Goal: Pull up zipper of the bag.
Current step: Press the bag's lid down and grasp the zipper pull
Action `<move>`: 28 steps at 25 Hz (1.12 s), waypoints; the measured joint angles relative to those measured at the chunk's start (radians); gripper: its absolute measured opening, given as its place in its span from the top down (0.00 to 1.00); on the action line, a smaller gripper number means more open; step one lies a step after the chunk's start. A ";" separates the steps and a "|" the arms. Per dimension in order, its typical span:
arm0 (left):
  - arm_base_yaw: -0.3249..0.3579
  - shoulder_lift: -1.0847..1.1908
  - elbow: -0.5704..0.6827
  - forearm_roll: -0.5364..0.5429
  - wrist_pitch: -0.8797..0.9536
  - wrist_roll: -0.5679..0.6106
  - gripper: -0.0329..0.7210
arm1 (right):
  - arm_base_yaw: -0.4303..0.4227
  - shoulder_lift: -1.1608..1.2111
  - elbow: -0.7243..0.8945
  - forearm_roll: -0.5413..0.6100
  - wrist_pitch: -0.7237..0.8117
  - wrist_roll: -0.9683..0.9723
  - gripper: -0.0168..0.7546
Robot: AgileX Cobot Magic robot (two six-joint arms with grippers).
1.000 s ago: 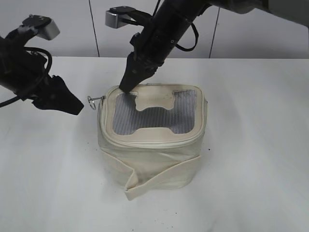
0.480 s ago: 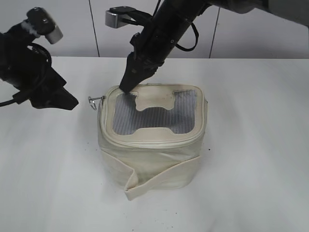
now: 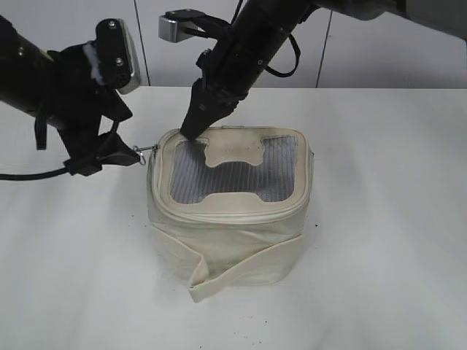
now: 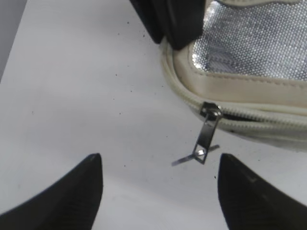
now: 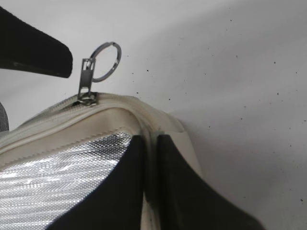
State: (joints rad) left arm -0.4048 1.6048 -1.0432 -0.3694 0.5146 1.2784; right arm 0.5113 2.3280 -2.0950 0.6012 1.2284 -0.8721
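Table: a plain white table [image 3: 379, 219] carries everything; small dark specks dot it.
Bag: the small boxy cream-white leatherette bag [image 3: 230, 233] stands upright near the middle of the table, with a folded cream band [image 3: 241, 270] across its near side and a grey mesh top panel [image 3: 233, 175] bearing a cream H-shaped patch [image 3: 235, 149].
Zipper: the cream zipper track [image 4: 259, 115] runs round the top rim; in the left wrist view it looks open along part of the visible stretch. A small silver metal slider [image 4: 211, 111] sits at the bag's left rim, its flat pull and wire ring [image 5: 105, 61] sticking out over the table.
Left claw: the black left claw [image 4: 158, 187] hovers beside the bag's left side, its two fingers spread wide apart with nothing between them. The ring pull lies near the gap, apart from both fingers.
Right claw: the black right claw [image 5: 151, 191] is pressed shut at the bag's far left corner, pinching the cream rim edge by the mesh panel.
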 joint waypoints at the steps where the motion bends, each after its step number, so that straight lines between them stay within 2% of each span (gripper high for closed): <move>1: -0.004 0.007 0.000 0.004 -0.005 0.000 0.20 | 0.000 0.000 0.000 0.000 0.000 0.000 0.91; 12: -0.057 0.078 -0.001 0.049 -0.027 0.001 0.24 | 0.000 0.000 0.000 -0.001 0.000 0.002 0.91; 16: -0.058 0.085 -0.001 0.052 -0.057 0.002 0.41 | 0.000 0.000 0.000 -0.002 0.000 0.002 0.91; 18: -0.059 0.085 -0.001 0.053 -0.059 0.003 0.56 | 0.000 0.000 0.000 -0.002 0.000 0.003 0.91; 21: -0.059 0.085 -0.001 0.056 -0.061 0.003 0.72 | 0.000 0.000 0.000 -0.002 0.000 0.003 0.91; 26: -0.059 0.085 -0.001 0.089 -0.011 0.002 0.93 | 0.000 0.000 0.000 -0.002 0.000 0.003 0.91; 28: -0.059 0.085 -0.001 0.094 0.013 -0.013 0.96 | 0.000 -0.001 0.000 -0.002 0.000 0.003 0.91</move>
State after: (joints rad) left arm -0.4634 1.6899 -1.0440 -0.2754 0.5281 1.2652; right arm 0.5113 2.3274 -2.0950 0.5993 1.2284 -0.8687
